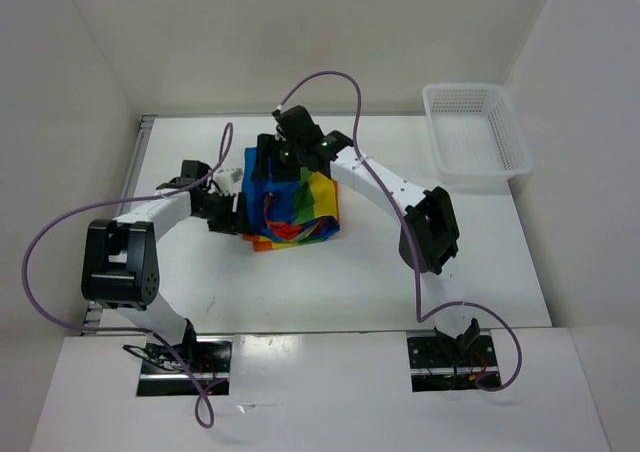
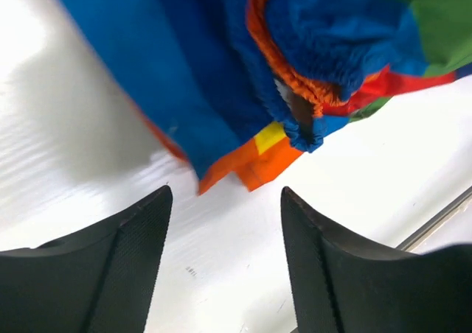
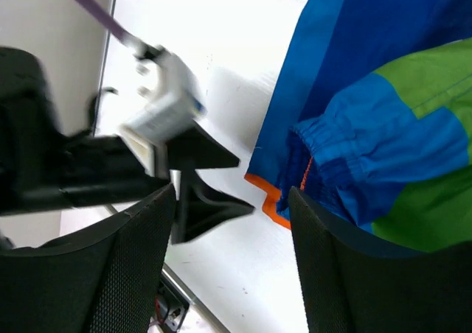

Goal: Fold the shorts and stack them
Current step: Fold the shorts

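Counter (image 1: 300, 282): white, walled in by pale panels, with both arms bolted at its near edge.
Left arm (image 1: 150, 217): bends in from the left, its wrist low beside the cloth.
Right arm (image 1: 390, 187): arches over from the right, its wrist above the far edge of the cloth.
Shorts (image 1: 300, 207): a rumpled heap of blue, green, yellow, orange and red stripes, lying mid-counter between the two wrists.
Basket (image 1: 432, 137): white mesh plastic, at the far right corner, well apart from the shorts.
Left fingers (image 2: 133, 237): spread apart, gripping nothing, just short of the orange hem at the left edge of the shorts.
Right fingers (image 3: 140, 244): spread apart, gripping nothing, hanging high over the blue left part of the shorts.
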Robot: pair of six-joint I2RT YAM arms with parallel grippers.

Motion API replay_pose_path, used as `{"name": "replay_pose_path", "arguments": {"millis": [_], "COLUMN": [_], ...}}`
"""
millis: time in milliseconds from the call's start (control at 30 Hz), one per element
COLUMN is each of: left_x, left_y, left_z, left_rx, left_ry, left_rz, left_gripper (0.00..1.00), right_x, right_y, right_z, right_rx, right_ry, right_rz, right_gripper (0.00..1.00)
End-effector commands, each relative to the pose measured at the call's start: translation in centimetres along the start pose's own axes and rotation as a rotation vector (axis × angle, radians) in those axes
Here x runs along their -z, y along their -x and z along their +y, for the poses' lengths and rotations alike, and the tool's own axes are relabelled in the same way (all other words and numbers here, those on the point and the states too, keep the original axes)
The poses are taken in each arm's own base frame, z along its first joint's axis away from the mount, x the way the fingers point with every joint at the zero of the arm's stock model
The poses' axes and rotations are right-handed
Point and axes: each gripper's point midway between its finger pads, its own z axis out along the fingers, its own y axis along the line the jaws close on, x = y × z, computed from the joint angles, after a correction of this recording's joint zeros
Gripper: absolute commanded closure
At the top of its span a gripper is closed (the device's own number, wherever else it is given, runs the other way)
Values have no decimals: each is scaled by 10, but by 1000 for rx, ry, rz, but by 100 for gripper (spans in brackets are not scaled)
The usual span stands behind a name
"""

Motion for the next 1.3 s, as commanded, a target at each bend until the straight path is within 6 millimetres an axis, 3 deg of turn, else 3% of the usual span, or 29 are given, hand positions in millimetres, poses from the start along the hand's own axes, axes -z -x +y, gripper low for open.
{"name": "replay_pose_path", "arguments": {"millis": [0, 67, 100, 133, 167, 233, 300, 333, 367, 400, 467, 567, 733, 833, 1000, 1033, 1100, 1200, 1267], "left_x": [27, 36, 41, 43, 46, 50, 48, 49, 50, 45, 45, 30, 6, -12, -14, -11, -17, -24, -27], "left_y": [26, 39, 45, 49, 55, 75, 88, 101, 105, 108, 119, 117, 119, 120, 144, 146, 150, 154, 155], "left_z": [-10, -10, -13, -12, -13, -20, -35, -44, -51, -55, -60, -59, -76, -60, -53, -51, -48, -48, -47], "left_rx": [-36, -50, -64, -69, -77, -116, -162, -192, -211, -232, -263, -273, -325, -310, -322, -320, -317, -319, -318], "left_ry": [-38, -29, -27, -17, -16, -20, -39, -56, -63, -41, -4, 63, 46, 90, 142, 160, 170, 148, 148], "left_rz": [-78, -120, -140, -149, -160, -196, -204, -225, -234, -227, -242, -188, -166, -143, -188, -189, -186, -183, -180], "left_gripper": [33, 41, 45, 50, 55, 61, 50, 32, 26, 20, 9, 0, 0, 0, 0, 0, 0, 3, 6], "right_x": [7, 12, 10, 17, 28, 33, 50, 56, 65, 73, 83, 88, 81, 76, 65, 60, 52, 38, 28], "right_y": [28, 37, 38, 46, 51, 45, 43, 43, 48, 40, 35, 8, -31, -41, -51, -58, -67, -74, -86], "right_z": [19, 15, -1, -11, -13, -42, -71, -82, -98, -111, -126, -143, -157, -160, -167, -174, -170, -169, -180], "right_rx": [-2, -6, -22, -43, -49, -88, -124, -139, -163, -180, -213, -228, -243, -255, -278, -294, -311, -322, -340], "right_ry": [50, 33, -13, -31, -33, -93, -136, -154, -167, -190, -190, -229, -230, -217, -193, -191, -134, -82, -103], "right_rz": [-88, -115, -118, -139, -153, -151, -158, -160, -176, -168, -151, -101, -19, -6, 17, 40, 68, 92, 126], "right_gripper": [35, 45, 57, 62, 65, 68, 60, 46, 41, 35, 31, 25, 20, 20, 20, 20, 20, 25, 33]}}
